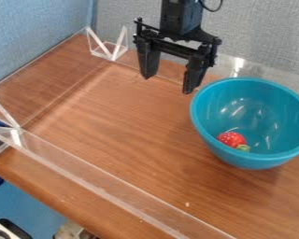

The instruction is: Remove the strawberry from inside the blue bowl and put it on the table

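A small red strawberry [234, 140] with a green cap lies inside the teal-blue bowl [280, 110], low against its near-left wall. The bowl stands on the right side of the reddish-brown wooden table [108, 121]. My black gripper [168, 76] hangs pointing down over the table, up and to the left of the bowl's rim. Its two fingers are spread wide apart with nothing between them. It is clear of both the bowl and the strawberry.
Low clear acrylic walls [78, 168] edge the table along the front and left, with white brackets [106, 43] at the far corner and one at the left edge. A blue wall stands to the left of the table.
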